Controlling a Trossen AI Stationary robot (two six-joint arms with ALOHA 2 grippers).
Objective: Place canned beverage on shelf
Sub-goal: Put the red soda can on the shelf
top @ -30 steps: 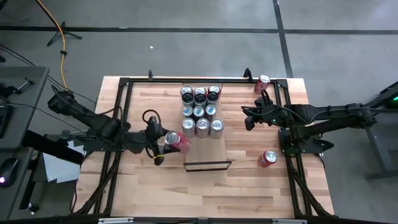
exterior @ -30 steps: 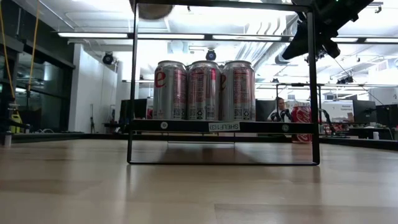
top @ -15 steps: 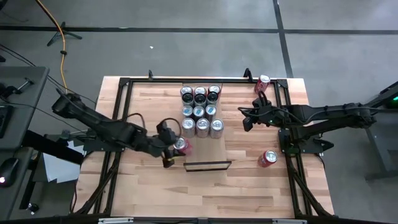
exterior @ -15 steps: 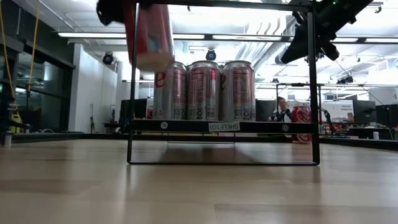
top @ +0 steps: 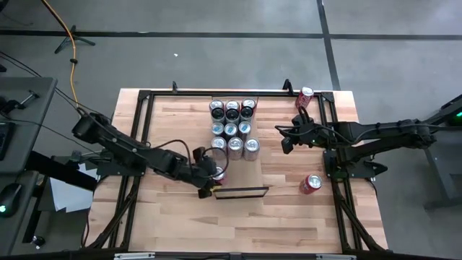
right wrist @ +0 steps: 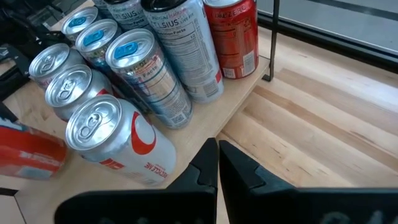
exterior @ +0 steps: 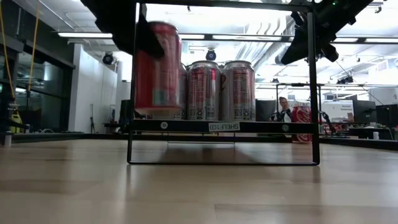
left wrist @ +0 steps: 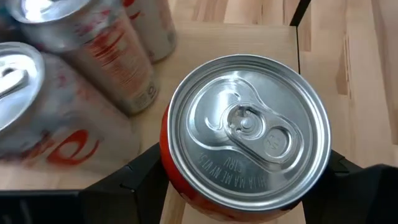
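We grip the upright red can (top: 216, 173) in our left gripper (top: 211, 175), poised over the shelf (top: 249, 173)'s left front corner; right gripper (top: 286, 141) clenched empty.

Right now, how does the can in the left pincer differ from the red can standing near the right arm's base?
The held can is upright, top facing up, clamped in the left pincer over the shelf front, beside the front row of silver cans. The loose red can stands upright on the tabletop, off the shelf, touched by neither pincer. Both are red cans with silver tops.
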